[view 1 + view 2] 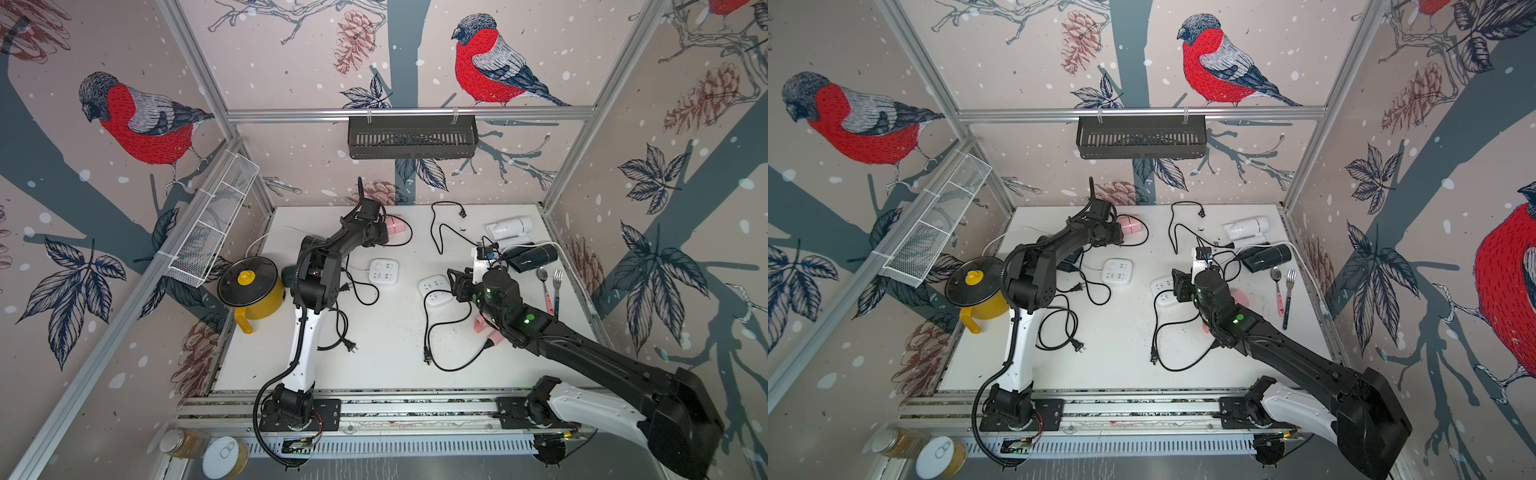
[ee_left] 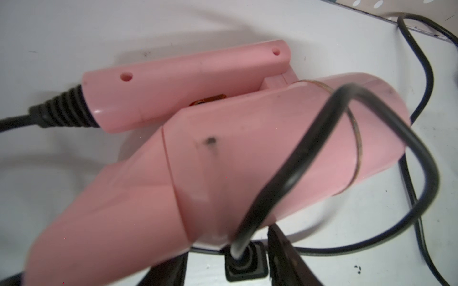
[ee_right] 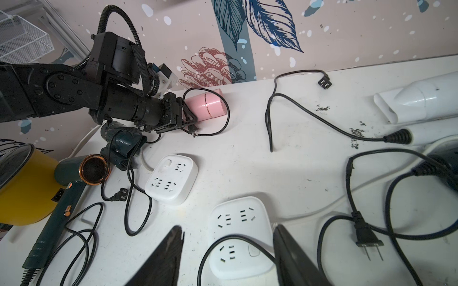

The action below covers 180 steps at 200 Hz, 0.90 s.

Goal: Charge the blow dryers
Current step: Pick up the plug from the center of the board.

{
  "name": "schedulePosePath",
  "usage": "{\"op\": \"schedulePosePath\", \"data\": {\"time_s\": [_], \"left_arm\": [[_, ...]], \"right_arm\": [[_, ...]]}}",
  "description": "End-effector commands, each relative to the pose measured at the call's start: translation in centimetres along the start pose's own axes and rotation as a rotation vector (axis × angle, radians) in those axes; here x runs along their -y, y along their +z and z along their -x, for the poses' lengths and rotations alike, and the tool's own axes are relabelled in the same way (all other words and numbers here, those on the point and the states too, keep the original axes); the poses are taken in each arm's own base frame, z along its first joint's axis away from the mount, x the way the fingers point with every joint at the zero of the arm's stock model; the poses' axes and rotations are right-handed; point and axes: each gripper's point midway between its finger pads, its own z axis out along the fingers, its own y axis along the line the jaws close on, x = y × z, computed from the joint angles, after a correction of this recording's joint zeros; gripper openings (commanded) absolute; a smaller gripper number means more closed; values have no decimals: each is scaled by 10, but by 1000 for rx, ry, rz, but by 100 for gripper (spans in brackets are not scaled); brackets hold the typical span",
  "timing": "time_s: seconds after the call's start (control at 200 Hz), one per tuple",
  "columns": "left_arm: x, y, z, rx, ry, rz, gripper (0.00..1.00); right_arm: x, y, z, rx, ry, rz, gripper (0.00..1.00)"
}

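At the back of the table lies a pink blow dryer point(image 1: 394, 226) point(image 2: 223, 138). My left gripper point(image 1: 380, 233) point(image 2: 228, 255) is right beside it, jaws open, with the plug point(image 2: 245, 262) of its black cord between the fingers; a gap shows on one side. My right gripper point(image 1: 456, 286) point(image 3: 229, 227) hangs open over a white power strip point(image 3: 238, 237). A white dryer point(image 1: 509, 228) and a black dryer point(image 1: 532, 255) lie at the back right. A dark green dryer with a copper nozzle point(image 3: 94, 169) lies under my left arm. Another pink dryer point(image 1: 484, 326) is mostly hidden under my right arm.
A second power strip point(image 1: 383, 271) sits mid-table. A yellow pot with a black lid point(image 1: 253, 291) stands at the left edge. A spoon point(image 1: 543, 280) and a fork point(image 1: 557, 291) lie at the right. Loose plugs point(image 1: 351, 347) point(image 3: 366, 240) and cord loops cross the table.
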Motion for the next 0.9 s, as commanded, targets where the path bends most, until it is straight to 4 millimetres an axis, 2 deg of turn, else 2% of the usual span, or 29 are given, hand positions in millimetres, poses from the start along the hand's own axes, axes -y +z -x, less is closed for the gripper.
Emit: {"op": "schedulePosePath", "data": {"time_s": [0.0,0.07,0.145,0.195,0.305,0.435,0.595,0.735,0.895], "left_arm": [[4,3,0,-2,-2,-9,45],[6,4,1,2,-7,-18,38],[7,3,3,8,-9,-24,35],[9,2,4,11,-4,-33,27],[15,-9,11,34,2,-54,21],[32,-43,25,98,28,-120,20],[38,-94,33,192,46,-150,20],[45,-131,19,208,59,-217,20],[49,-160,-14,193,30,-307,19]], "right_arm": [[5,-1,-2,2,8,-19,59],[6,-2,-5,-2,10,-21,59],[7,-2,-7,-3,13,-25,59],[8,-2,-7,-5,14,-26,59],[7,-2,-7,-3,14,-23,59],[2,-2,-4,-3,7,-5,58],[-13,-4,-2,-22,-19,45,57],[-29,-7,-5,-60,-53,108,57],[-49,-10,-7,-84,-64,190,55]]}}
